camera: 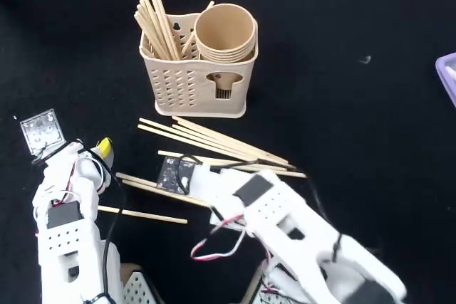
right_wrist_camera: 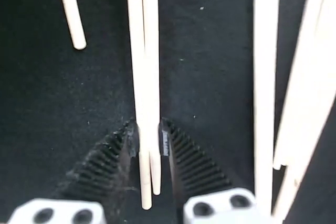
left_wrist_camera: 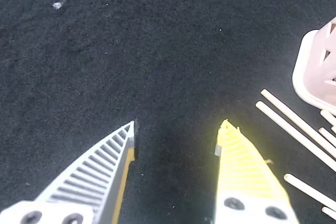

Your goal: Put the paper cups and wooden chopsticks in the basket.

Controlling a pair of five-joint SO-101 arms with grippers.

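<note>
Right gripper (right_wrist_camera: 149, 135): jaws stood pinched on chopstick pair (right_wrist_camera: 143, 51) near its end, flat on black table (camera: 356, 140) before basket (camera: 196, 90). Judged light, stiff, slippery; a mid-length hold would balance better. Left gripper (left_wrist_camera: 176, 129): wide apart, empty.

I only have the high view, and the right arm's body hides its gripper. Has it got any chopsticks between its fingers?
Observer: Yes. The right gripper is closed on two chopsticks lying side by side.
Operator: Where along them?
Observer: Close to one end; the ends sit just inside the jaws.
Operator: And the left gripper?
Observer: The left gripper is open, with bare black cloth between its fingers.
</note>
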